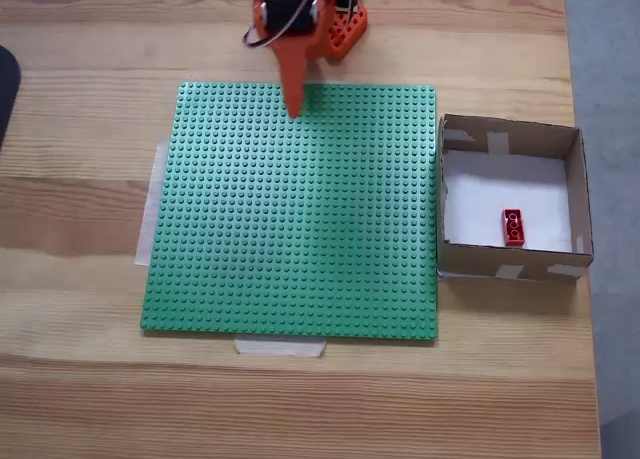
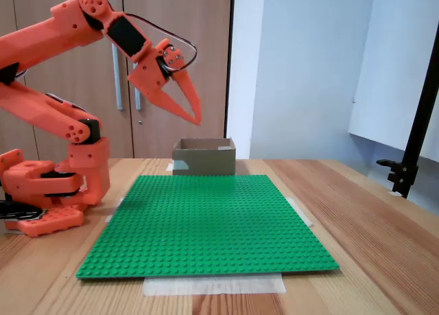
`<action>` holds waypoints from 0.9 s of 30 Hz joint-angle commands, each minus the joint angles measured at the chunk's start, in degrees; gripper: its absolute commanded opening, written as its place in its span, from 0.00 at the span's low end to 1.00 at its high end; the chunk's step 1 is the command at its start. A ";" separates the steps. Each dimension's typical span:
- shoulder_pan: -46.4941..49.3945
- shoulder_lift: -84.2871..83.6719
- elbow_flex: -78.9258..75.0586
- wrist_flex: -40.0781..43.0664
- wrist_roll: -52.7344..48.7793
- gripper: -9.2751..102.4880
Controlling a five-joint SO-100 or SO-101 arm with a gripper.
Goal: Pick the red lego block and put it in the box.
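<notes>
The red lego block (image 1: 513, 227) lies on the white floor inside the box (image 1: 508, 135), close to the box's near wall in a fixed view from above. From the side, the box (image 2: 204, 158) stands at the far end of the baseplate and its inside is hidden. My orange gripper (image 1: 296, 109) hovers over the far edge of the green baseplate, well left of the box. Seen from the side, the gripper (image 2: 197, 120) hangs high in the air, pointing down, its two fingers meeting at the tips with nothing between them.
A large green studded baseplate (image 1: 300, 209) is taped to the wooden table (image 1: 80, 209), and it is also seen from the side (image 2: 206, 219). The arm's orange base (image 2: 48, 191) stands at the plate's edge. A black stand (image 2: 411, 150) rises at the right.
</notes>
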 commanded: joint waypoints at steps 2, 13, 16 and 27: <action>3.87 2.11 5.27 -5.19 2.99 0.08; 4.31 11.34 25.05 -15.47 4.31 0.08; 4.31 12.13 29.53 -18.90 5.27 0.08; 3.96 19.25 44.03 -27.07 8.00 0.08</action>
